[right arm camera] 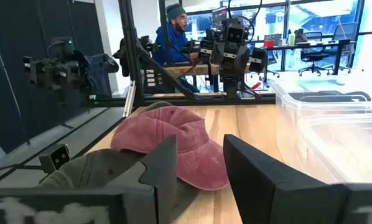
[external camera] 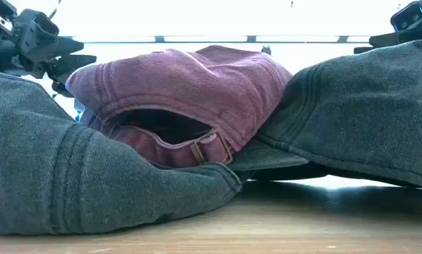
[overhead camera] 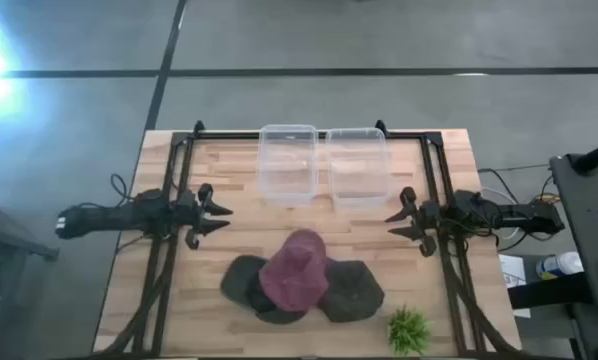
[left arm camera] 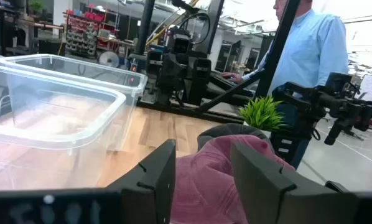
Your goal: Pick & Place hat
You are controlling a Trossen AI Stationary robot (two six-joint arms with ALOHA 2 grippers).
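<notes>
A faded red cap (overhead camera: 296, 272) lies on top of two dark grey caps, one at its left (overhead camera: 244, 282) and one at its right (overhead camera: 353, 290), near the table's near edge. In the low view the red cap (external camera: 190, 99) rests on both grey caps, its strap buckle (external camera: 211, 147) facing the camera. My left gripper (overhead camera: 222, 217) hovers open at the table's left side, my right gripper (overhead camera: 390, 222) open at the right side; both stand farther back than the caps and touch nothing. The red cap shows in the left wrist view (left arm camera: 211, 177) and the right wrist view (right arm camera: 173, 146).
Two clear plastic bins (overhead camera: 287, 162) (overhead camera: 357, 165) stand side by side at the table's far edge. A small green plant (overhead camera: 409, 329) sits at the near right corner. A person in a blue shirt (left arm camera: 310, 50) stands beyond the table.
</notes>
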